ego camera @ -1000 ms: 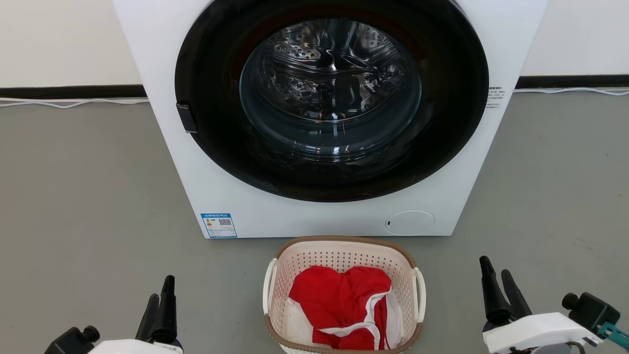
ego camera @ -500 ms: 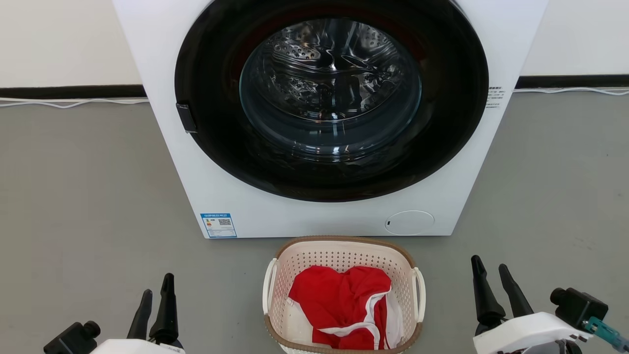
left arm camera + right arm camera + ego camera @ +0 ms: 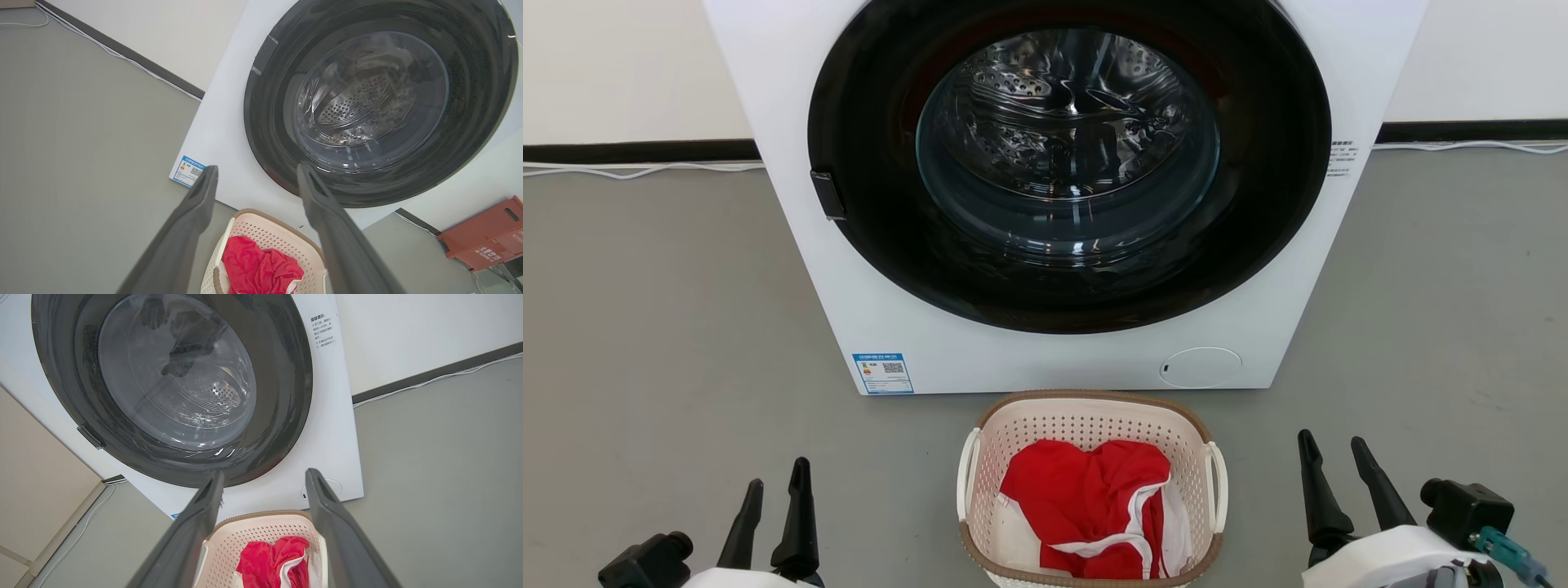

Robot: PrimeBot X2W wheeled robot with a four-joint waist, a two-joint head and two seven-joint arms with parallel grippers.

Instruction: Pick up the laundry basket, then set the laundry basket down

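The cream laundry basket (image 3: 1086, 425) with a brown rim stands on the grey floor just in front of the washing machine, holding a red and white garment (image 3: 1086, 502). Its white loop handles sit at its left and right sides. My left gripper (image 3: 776, 490) is open, low at the left, well clear of the basket. My right gripper (image 3: 1331, 461) is open at the lower right, also apart from it. The basket (image 3: 278, 237) shows between the left fingers in the left wrist view, and the basket (image 3: 261, 535) lies between the right fingers in the right wrist view.
A white front-loading washing machine (image 3: 1062, 359) with a shut dark round door (image 3: 1070, 163) stands right behind the basket. White cables (image 3: 637, 170) run along the wall base. A red-brown crate (image 3: 486, 232) sits off to one side. Grey floor spreads to both sides.
Both grippers have stayed open; the left one has sunk lower and the right one has shifted slightly left. The head camera has moved a little. The basket has stayed put.
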